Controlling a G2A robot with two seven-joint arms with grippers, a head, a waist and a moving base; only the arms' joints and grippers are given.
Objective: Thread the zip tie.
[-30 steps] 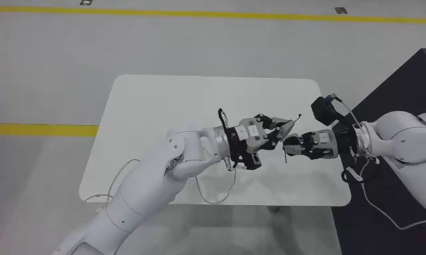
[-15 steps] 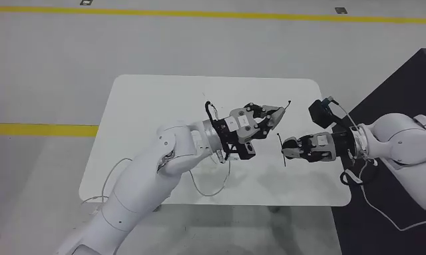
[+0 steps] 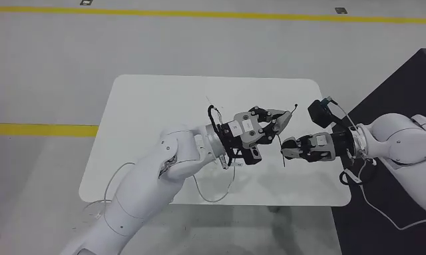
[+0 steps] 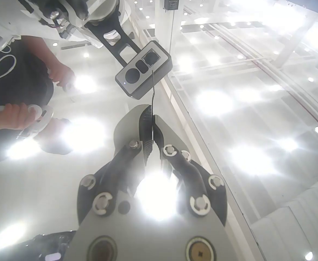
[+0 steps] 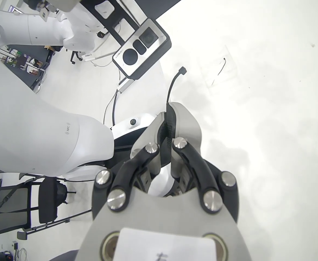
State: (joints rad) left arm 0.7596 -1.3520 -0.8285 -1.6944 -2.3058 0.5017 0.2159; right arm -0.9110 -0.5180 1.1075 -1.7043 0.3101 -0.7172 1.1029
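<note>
1. The step in hand looks like lining up, with nothing threaded yet. The left fingers (image 3: 283, 118) and the right fingers (image 3: 287, 148) hang above the surface (image 3: 166, 122), tips near each other but apart.
2. The left fingers (image 4: 150, 116) are pressed together on a thin strip (image 4: 153, 93), which runs straight out past their tips.
3. The right fingers (image 5: 170, 112) are pinched on the zip tie (image 5: 171, 90). A short curved length rises past their tips and ends in the head (image 5: 182, 70).
4. Whether the strip and the head are two ends of one tie cannot be told.
5. The next move probably calls for bringing the strip's tip to the head's slot, square to it. Both pieces look thin and likely to flex, so the tip could glance off.
6. The room is a pale floor (image 3: 200, 55) with yellow lines (image 3: 200, 14). Bright ceiling lights (image 4: 213, 101) show beyond the left fingers, and a chair (image 5: 47, 199) stands beside the right fingers.
7. The surface (image 5: 256, 55) is white with rounded corners and lies below both sets of fingers.
</note>
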